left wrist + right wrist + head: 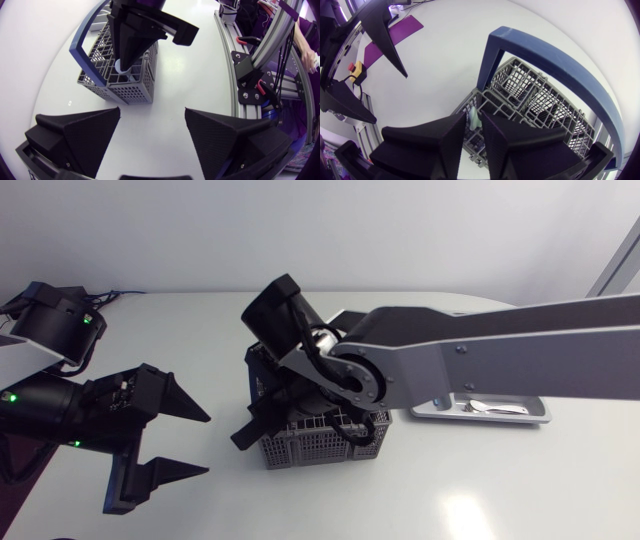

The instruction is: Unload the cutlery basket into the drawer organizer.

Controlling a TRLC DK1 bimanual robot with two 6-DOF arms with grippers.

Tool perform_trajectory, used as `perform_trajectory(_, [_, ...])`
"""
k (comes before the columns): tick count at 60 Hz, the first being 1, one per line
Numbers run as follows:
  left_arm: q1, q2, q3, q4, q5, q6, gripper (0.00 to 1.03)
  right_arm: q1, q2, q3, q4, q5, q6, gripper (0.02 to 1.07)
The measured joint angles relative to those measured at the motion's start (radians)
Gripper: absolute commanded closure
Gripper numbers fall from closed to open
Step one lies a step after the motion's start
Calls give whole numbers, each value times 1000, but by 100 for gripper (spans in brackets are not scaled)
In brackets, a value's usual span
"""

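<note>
The grey mesh cutlery basket [322,446] [134,91] [540,102] with a blue handle [555,65] stands mid-table. My right gripper [292,416] [127,66] [474,118] reaches down into a compartment at the basket's left end. Its fingers are nearly together on a pale blue utensil [474,120] [125,71]; the rest of that utensil is hidden in the mesh. My left gripper [206,444] [152,112] hovers wide open and holds nothing, left of the basket. The drawer organizer [440,413] lies to the right, with a spoon [495,409] in it.
My right arm [500,355] stretches across the table over the organizer's middle and far part. Bare tabletop lies in front of the basket and between it and the left gripper.
</note>
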Motion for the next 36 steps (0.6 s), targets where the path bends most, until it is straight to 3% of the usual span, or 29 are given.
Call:
perform_trajectory(13, [17,3,-5,31,19,10,5,0,2,0,9,0,0,96])
perform_trajectory(36, [26,82,-29,140,20,-45,5,1,-5,0,22,-3,0,98])
